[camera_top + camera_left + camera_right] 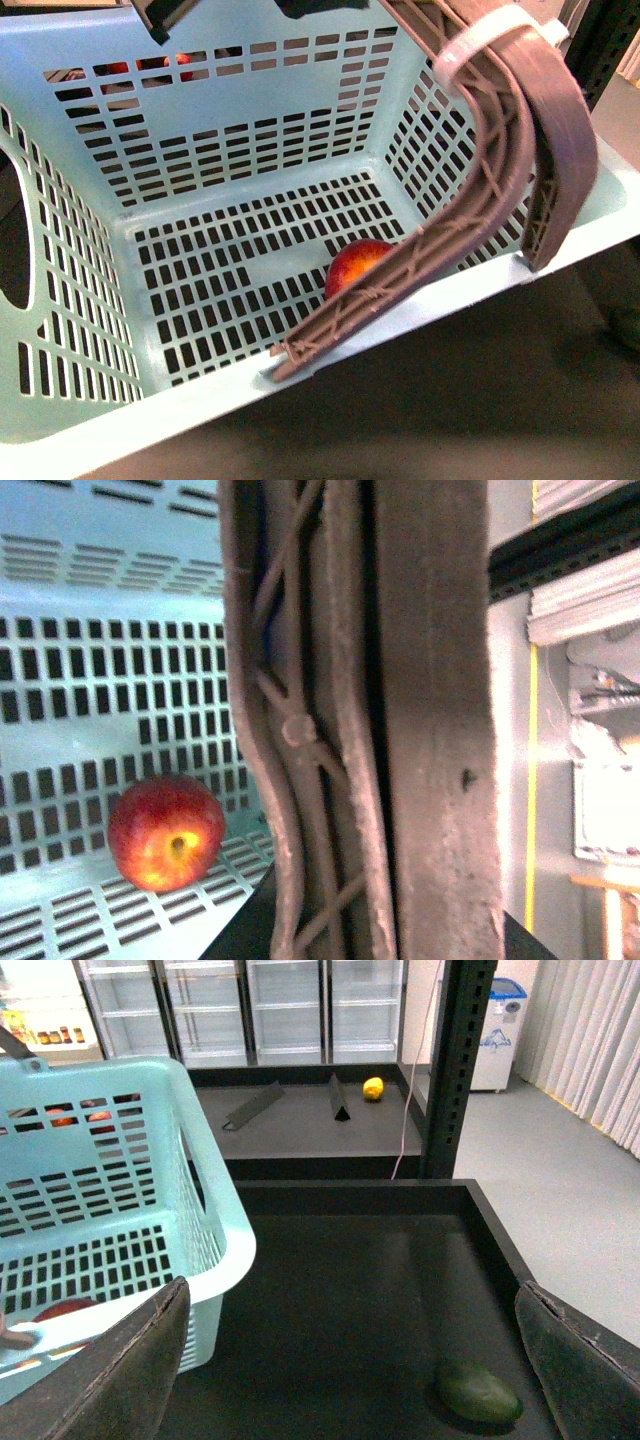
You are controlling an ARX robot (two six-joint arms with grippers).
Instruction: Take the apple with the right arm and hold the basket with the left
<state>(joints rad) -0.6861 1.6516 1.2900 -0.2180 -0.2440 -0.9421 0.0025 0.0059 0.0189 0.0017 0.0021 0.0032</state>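
Observation:
The pale mint-blue basket [200, 150] fills the front view, tilted. The red apple [352, 264] lies on its slotted floor, partly behind a brown ribbed handle [470, 215]. In the left wrist view that handle [420, 730] runs through my left gripper [375, 935], which is shut on it; the apple [166, 832] shows below with its yellow stem patch. My right gripper [355, 1380] is open and empty over the dark tray beside the basket [120, 1190]. Only a sliver of the apple [60, 1310] shows through the slots there.
A green fruit [480, 1392] lies on the dark tray [330, 1290] near the right gripper. A black post [460, 1060] stands behind the tray, and a small yellow fruit [373, 1088] sits on a farther shelf. Small red fruits [75, 1115] show through the basket's far wall.

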